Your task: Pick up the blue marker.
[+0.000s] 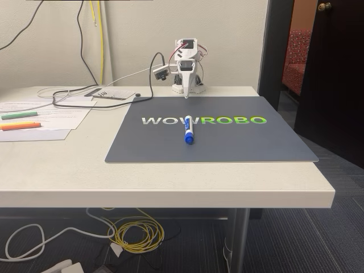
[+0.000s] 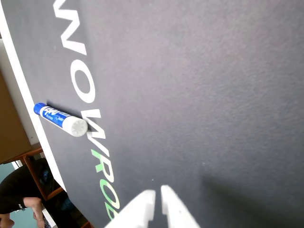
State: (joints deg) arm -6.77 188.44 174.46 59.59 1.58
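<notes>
Item one: we count a single blue marker [image 1: 188,131], white barrel with blue label and blue cap, lying flat on the dark grey mat [image 1: 239,145] just below the printed lettering, its cap toward the near edge of the fixed view. In the wrist view the same blue marker [image 2: 60,119] lies at the left, beside the white letters, cap pointing up-left.

Item two: we count one green marker [image 1: 19,115] and one orange marker [image 1: 20,125], side by side on the papers [image 1: 54,114] at the far left of the table [image 1: 170,182], well apart from the mat.

Item three: one white arm [image 1: 186,62] stands folded at the far edge of the table, behind the mat.

Item four: one gripper [image 2: 156,202]. In the wrist view its two white fingertips [image 2: 142,202] enter from the bottom edge with only a thin slit between them; we see nothing held and nothing touched, the tips poised above bare mat.

Relation: the blue marker lies well apart from the gripper, up and to the left in the wrist view; in the fixed view it sits nearer to us than the gripper [image 1: 186,94], roughly in line with it.
</notes>
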